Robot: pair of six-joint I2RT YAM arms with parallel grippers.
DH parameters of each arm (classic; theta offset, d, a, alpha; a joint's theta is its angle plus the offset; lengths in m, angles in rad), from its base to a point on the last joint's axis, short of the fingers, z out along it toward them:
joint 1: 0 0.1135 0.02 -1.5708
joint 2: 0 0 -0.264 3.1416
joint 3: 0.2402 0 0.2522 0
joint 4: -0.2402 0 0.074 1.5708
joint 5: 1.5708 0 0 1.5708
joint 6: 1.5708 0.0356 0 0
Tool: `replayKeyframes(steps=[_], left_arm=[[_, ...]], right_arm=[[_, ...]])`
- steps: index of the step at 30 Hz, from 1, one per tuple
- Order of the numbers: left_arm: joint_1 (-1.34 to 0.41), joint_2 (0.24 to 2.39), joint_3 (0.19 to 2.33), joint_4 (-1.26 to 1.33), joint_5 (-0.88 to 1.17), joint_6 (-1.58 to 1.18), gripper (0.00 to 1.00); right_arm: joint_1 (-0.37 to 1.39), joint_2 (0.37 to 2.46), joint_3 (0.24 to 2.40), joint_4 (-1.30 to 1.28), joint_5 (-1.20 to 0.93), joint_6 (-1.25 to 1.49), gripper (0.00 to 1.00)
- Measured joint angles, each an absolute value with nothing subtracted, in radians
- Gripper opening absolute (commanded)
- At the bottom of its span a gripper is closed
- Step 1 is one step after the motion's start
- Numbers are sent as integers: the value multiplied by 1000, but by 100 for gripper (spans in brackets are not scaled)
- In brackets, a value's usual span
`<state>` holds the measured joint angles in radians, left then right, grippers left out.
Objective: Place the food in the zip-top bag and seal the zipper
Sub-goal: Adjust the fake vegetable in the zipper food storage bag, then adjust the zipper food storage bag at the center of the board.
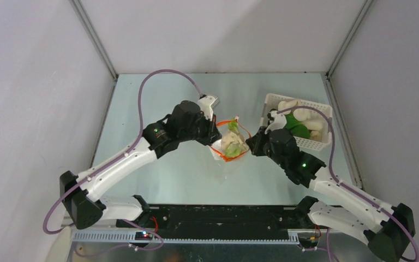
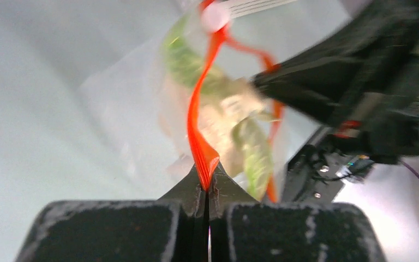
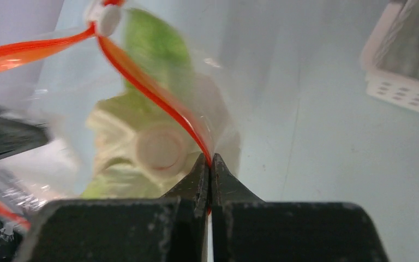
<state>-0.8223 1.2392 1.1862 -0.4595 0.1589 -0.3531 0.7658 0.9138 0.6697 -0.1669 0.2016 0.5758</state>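
1. Currently the bag (image 1: 230,147) is held up over the middle of the desk (image 1: 158,98), with cream and green food (image 1: 233,143) inside it. Whether its bottom touches the desk cannot be told.
2. Its zipper (image 2: 192,117) gapes as an orange loop, so the mouth is not sealed.
3. Left jaws are clenched on one end of that strip. Right jaws are clenched on it at the opposite side.
4. The step looks like lifting and shaking the open bag so the food settles down into it.
5. To do it well, both ends should be raised evenly and level. The pinch belongs on the stiff strip, since thin film would likely slip or tear.
6. Tilting the bag risks spilling the food.
7. Further pieces (image 1: 305,114) lie in the basket (image 1: 275,97) at the right, so loading may not be finished.
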Motion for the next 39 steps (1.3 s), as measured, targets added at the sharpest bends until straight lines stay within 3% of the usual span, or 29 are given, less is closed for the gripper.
replayKeyframes(steps=[13,25,29,31,32,33,34,35,39], left_arm=[[-820,1439,1292,-619,-32,-396,0],[-820,1363,1295,-619,-59,-396,0],[-820,1361,1303,-621,-62,-395,0],[-820,1370,1320,-630,-61,-393,0],[-820,1379,1333,-632,-61,-393,0],[-820,1394,1349,-632,-60,-393,0],[-820,1398,1351,-632,-60,-393,0],[-820,1409,1362,-633,-61,-393,0],[-820,1448,1385,-634,-60,-393,0]], right_arm=[[961,828,826,-245,194,417,0],[784,853,833,-368,244,457,2],[729,858,833,-386,220,457,20],[709,858,833,-384,197,451,41],[700,858,833,-383,181,448,61],[690,858,833,-382,167,445,69],[682,858,833,-379,157,447,89],[671,858,832,-373,142,436,97],[642,844,832,-345,99,420,99]])
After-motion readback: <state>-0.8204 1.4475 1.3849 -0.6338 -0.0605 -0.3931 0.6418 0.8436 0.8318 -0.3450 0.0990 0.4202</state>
